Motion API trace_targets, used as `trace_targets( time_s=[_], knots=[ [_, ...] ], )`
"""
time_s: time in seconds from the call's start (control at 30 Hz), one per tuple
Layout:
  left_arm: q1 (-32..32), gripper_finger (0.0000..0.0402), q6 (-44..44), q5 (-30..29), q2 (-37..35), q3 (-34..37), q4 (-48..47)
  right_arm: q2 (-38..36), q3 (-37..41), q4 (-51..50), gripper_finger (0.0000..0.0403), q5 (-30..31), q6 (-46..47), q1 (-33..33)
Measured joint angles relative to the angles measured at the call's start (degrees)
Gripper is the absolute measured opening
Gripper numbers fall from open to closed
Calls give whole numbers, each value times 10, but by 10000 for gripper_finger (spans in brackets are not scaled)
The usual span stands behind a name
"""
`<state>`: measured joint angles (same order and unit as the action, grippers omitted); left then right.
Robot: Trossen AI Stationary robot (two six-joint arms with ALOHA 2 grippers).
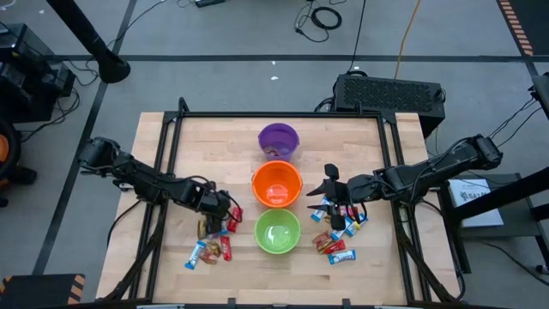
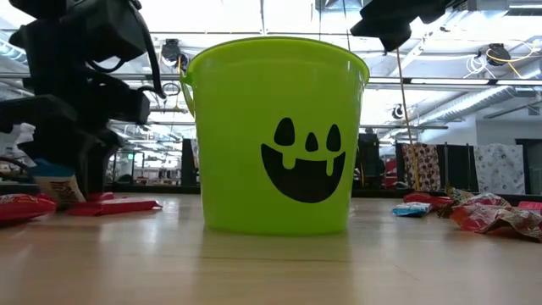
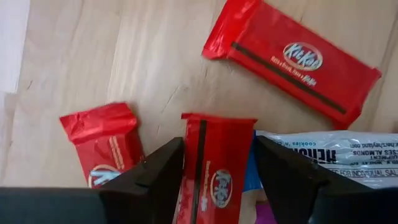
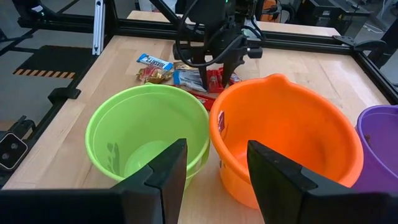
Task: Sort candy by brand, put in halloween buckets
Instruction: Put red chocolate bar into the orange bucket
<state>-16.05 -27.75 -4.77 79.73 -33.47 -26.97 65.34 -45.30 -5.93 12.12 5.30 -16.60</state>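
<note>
With left gripper (image 3: 214, 180) open astride red candy bar (image 3: 214, 162), best to drop straight, pinch w/o snagging blue-white bar (image 3: 323, 163); right gripper (image 4: 214, 171) open, empty.

Wooden table framed in black rails, with workshop clutter lying around it.

A light wood table (image 1: 214, 142) is sitting inside a black metal frame (image 1: 283, 114) on a grey floor (image 1: 214, 51); a black perforated box (image 1: 390, 93) is resting just beyond the far rail, cables (image 1: 319, 17) are trailing across the floor, and ceiling lights (image 2: 254, 17) are glowing overhead.
</note>
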Motion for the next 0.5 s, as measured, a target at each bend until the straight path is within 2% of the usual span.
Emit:
trace_targets(
  time_s=[0.17, 0.4, 0.5],
  knots=[
    [0, 202, 13, -23, 1, 0, 16, 0, 0, 0, 160, 0, 0, 0],
    [3, 202, 13, -18, 0, -1, 16, 0, 0, 0, 160, 0, 0, 0],
    [-3, 202, -11, -14, -17, -23, -12, 0, 0, 0, 160, 0, 0, 0]
  ],
)
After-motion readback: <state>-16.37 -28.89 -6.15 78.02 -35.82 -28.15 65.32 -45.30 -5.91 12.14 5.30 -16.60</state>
